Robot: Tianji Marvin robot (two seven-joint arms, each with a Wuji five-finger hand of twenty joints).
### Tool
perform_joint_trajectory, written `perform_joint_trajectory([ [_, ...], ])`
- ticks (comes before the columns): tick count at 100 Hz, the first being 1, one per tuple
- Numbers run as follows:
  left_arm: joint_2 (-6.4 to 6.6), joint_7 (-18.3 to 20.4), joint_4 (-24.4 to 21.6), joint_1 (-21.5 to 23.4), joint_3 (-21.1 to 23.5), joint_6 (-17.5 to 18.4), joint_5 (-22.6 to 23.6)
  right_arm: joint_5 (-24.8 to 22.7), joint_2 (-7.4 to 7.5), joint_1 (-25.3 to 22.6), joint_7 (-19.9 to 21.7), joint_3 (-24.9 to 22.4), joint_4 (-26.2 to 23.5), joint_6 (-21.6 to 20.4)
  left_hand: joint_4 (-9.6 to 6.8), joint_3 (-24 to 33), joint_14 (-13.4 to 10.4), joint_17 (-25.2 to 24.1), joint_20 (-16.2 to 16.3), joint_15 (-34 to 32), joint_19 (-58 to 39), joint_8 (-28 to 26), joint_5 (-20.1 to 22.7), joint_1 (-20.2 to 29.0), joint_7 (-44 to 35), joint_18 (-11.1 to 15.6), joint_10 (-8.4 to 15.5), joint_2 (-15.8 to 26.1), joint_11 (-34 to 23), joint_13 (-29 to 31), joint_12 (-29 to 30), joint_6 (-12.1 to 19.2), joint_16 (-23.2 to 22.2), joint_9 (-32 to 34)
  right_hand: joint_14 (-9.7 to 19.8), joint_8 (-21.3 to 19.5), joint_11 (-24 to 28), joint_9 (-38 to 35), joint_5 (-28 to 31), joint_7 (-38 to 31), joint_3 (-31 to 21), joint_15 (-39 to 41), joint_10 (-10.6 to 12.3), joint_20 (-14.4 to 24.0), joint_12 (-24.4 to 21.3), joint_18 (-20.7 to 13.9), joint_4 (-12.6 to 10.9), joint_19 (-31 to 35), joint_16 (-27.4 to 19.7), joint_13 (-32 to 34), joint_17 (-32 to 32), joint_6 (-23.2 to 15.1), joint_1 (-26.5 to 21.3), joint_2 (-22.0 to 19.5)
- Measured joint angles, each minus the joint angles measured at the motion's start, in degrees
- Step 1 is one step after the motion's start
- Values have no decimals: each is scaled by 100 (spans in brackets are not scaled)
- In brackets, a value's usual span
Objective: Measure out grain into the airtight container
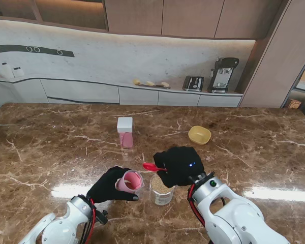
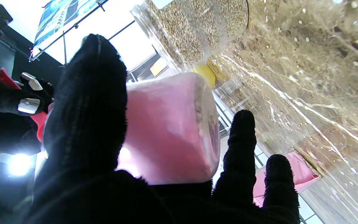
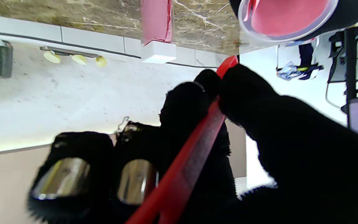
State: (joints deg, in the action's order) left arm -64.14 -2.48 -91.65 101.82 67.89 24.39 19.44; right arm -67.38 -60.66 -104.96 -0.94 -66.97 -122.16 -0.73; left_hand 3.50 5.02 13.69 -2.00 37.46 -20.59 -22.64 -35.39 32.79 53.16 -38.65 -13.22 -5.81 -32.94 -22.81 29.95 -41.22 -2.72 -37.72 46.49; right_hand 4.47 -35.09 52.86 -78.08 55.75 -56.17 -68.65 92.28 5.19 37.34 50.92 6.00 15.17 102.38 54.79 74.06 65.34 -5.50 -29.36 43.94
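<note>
On the left, the left hand (image 1: 111, 185) has its fingers wrapped around a pink container (image 1: 129, 181), tipped so its mouth faces the jar of grain (image 1: 161, 189) standing just beside it on the marble table (image 1: 51, 147). To the right, the right hand (image 1: 179, 165) pinches the handle of a red scoop (image 1: 153, 165) over the jar. Doing this well likely means holding the container's mouth steady beside the jar and tipping the scoop slowly. The left wrist view alone shows grain packed against the jar's clear wall (image 2: 194, 28); the right wrist view shows thumb and fingers (image 3: 191, 102) clamping the scoop handle (image 3: 194, 155), and the container's interior (image 3: 286, 14), apparently empty.
</note>
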Motion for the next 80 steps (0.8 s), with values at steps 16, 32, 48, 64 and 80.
perform_joint_trajectory([
  [16, 0, -18, 1, -6, -11, 6, 0, 673, -54, -41, 59, -216, 7, 330, 0, 0, 0, 0, 0, 0, 1, 0, 0, 0, 0, 0, 0, 0, 0, 0, 0, 0, 0, 0, 0, 0, 0, 0, 0, 0, 0, 0, 0, 0, 0, 0, 0, 0, 0, 0, 1, 0, 0, 0],
  [32, -3, -51, 4, -7, -12, 13, 9, 1418, -117, -18, 208, -430, 19, 880, 0, 0, 0, 0, 0, 0, 2, 0, 0, 0, 0, 0, 1, 0, 0, 0, 0, 0, 0, 0, 0, 0, 0, -1, 0, 0, 0, 0, 0, 0, 0, 11, 0, 0, 0, 0, 1, 0, 0, 0],
  [48, -9, -118, 8, -3, -11, 34, 40, 1720, -159, 271, 396, -550, 288, 1509, 0, 0, 0, 0, 0, 0, 2, 0, 0, 0, 0, 0, 1, 0, 0, 0, 0, 0, 0, 0, 0, 0, 0, -1, 0, 0, 0, 0, 0, 0, 0, 32, 0, 0, 0, 0, 1, 0, 0, 0],
  [64, -31, -225, 8, 18, -2, 113, 68, 2538, -192, 832, 471, -572, 938, 2182, 0, 0, 0, 0, 0, 0, 3, 0, 0, 0, 0, 0, 1, 0, 0, 0, 0, 0, 0, 0, 0, 0, 0, -1, 0, 0, 0, 0, 0, 0, 0, 35, 0, 0, 0, 0, 1, 2, 0, 0],
  [80, -45, -280, -7, 51, 14, 161, 109, 2702, -203, 1340, 676, -499, 1429, 2995, 0, 0, 0, 1, 1, 0, 3, 0, 0, 0, 0, 0, 1, 0, 0, 0, 0, 0, 0, 0, 0, 0, 0, -1, 0, 0, 0, 0, -3, 0, 0, 61, 0, 0, 0, 0, 1, 8, -3, 0],
])
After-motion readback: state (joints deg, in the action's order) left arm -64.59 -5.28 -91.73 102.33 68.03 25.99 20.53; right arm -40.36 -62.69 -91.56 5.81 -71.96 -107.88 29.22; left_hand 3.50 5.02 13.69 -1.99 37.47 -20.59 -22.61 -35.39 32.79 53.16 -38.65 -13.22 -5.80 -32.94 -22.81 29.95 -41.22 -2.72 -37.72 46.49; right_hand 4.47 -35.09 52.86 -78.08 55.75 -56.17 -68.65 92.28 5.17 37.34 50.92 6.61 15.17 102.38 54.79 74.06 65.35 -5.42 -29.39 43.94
